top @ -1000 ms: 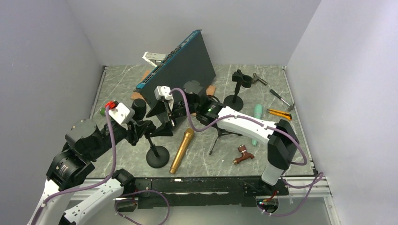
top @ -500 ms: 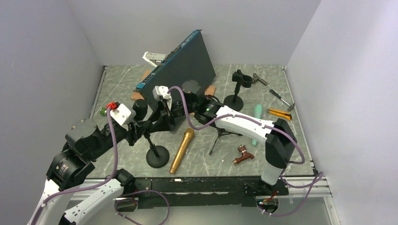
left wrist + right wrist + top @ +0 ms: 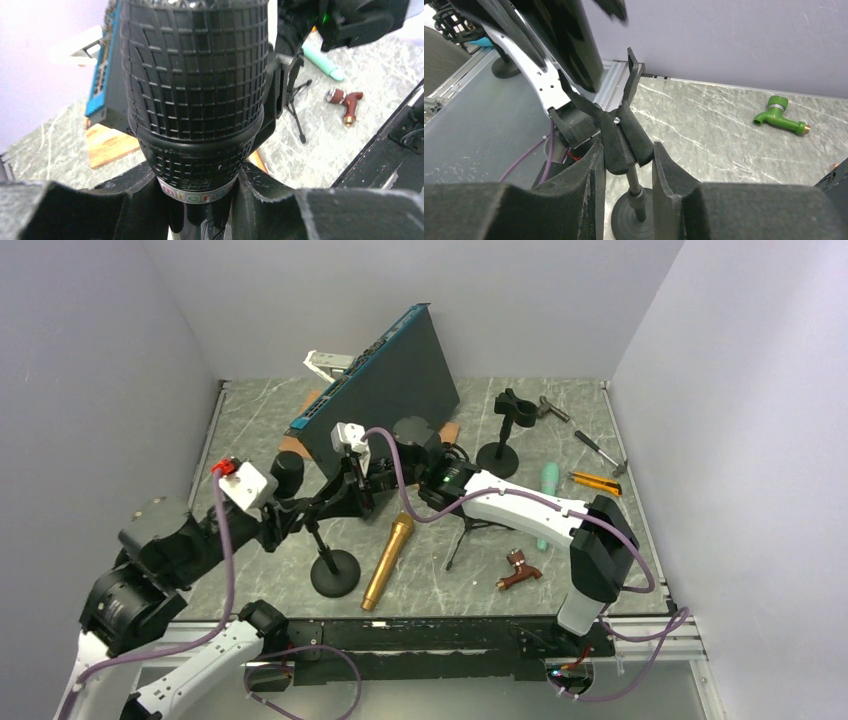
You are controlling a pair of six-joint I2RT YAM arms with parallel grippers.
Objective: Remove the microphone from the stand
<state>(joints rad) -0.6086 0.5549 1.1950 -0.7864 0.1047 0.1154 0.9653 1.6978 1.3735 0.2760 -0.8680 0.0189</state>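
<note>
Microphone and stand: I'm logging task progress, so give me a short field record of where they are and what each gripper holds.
microphone: black mesh-headed microphone, handle clamped in left gripper
stand: black round-based desk stand, upright
clip: black forked clip, empty, gripped at its base by right gripper
task state: microphone looks clear of the clip
nearby: gold microphone lying beside the stand's base

Overhead rear camera looks down; close right-wrist view shares the stand [image 3: 336, 575].
</note>
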